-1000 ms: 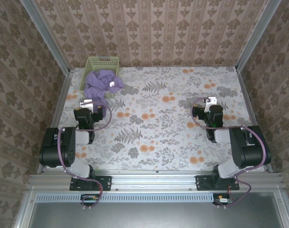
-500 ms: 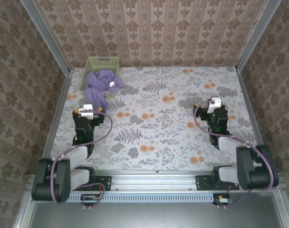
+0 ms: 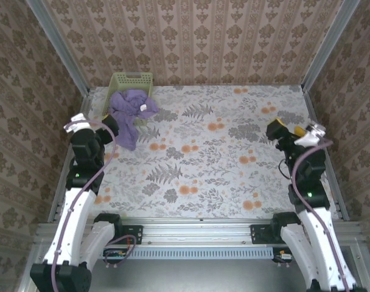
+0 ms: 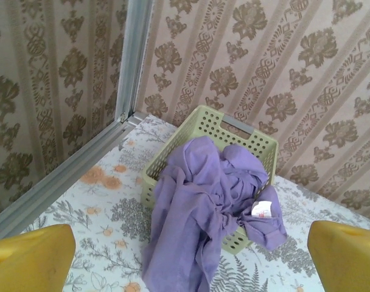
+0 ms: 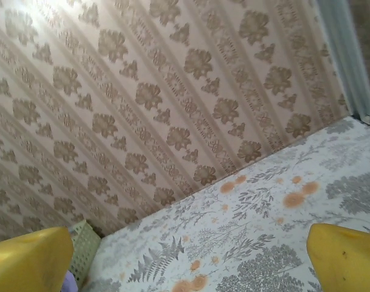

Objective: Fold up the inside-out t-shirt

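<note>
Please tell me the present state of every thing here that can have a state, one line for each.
inside-out t-shirt: crumpled, unfolded, partly in the basket, spilling over its near rim onto the table.
white tag: exposed on the outside of the shirt.
basket: upright, at the far left corner of the table.
left gripper: open, empty, near the shirt but apart from it.
right gripper: open, empty.

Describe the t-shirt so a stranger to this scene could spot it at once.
Go to the far left corner of the floral table, where a pale green basket stands. The t-shirt lies crumpled in it, spilling over the near rim onto the table. It is the only purple cloth, with a small white tag.
</note>
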